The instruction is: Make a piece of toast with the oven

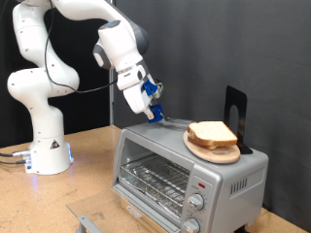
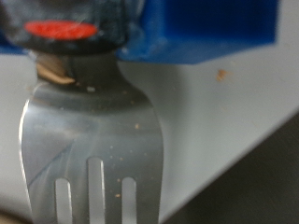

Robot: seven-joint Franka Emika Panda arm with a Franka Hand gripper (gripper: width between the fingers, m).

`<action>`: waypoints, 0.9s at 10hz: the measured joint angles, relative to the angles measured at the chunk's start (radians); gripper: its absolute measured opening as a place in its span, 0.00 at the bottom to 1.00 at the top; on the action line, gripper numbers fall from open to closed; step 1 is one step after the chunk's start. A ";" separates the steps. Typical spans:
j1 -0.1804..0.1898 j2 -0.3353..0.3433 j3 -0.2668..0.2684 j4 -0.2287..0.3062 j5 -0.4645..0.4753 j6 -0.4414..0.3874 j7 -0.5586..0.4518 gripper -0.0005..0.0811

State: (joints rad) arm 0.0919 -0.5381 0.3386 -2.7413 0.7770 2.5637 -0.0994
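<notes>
The silver-grey oven [image 1: 185,170] stands on the table at the exterior view's right. Its glass door is folded down open and the wire rack shows inside. On its top lies a round wooden board [image 1: 211,150] with stacked bread slices [image 1: 212,134]. No separate piece of toast is in view. My gripper [image 1: 153,107] hangs over the oven's top, just to the exterior view's left of the board. It is shut on the handle of a slotted metal spatula [image 1: 171,120] whose blade points at the bread. In the wrist view the spatula [image 2: 89,140] fills the picture under the blue fingers [image 2: 201,28], above the oven's pale top [image 2: 229,121].
A black upright stand [image 1: 236,112] sits on the oven's top behind the board. The arm's white base [image 1: 47,150] stands on the wooden table [image 1: 92,165] at the exterior view's left. The handle of the open oven door shows near the exterior view's bottom edge.
</notes>
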 joint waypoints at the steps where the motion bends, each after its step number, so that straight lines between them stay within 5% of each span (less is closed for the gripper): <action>1: 0.001 -0.038 -0.022 0.004 0.003 -0.040 -0.008 0.61; 3: 0.000 -0.107 -0.051 0.005 -0.005 -0.129 -0.009 0.61; 9: 0.000 -0.052 -0.023 -0.020 0.005 -0.021 -0.010 0.61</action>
State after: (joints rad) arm 0.0921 -0.5903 0.3158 -2.7613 0.7816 2.5429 -0.1099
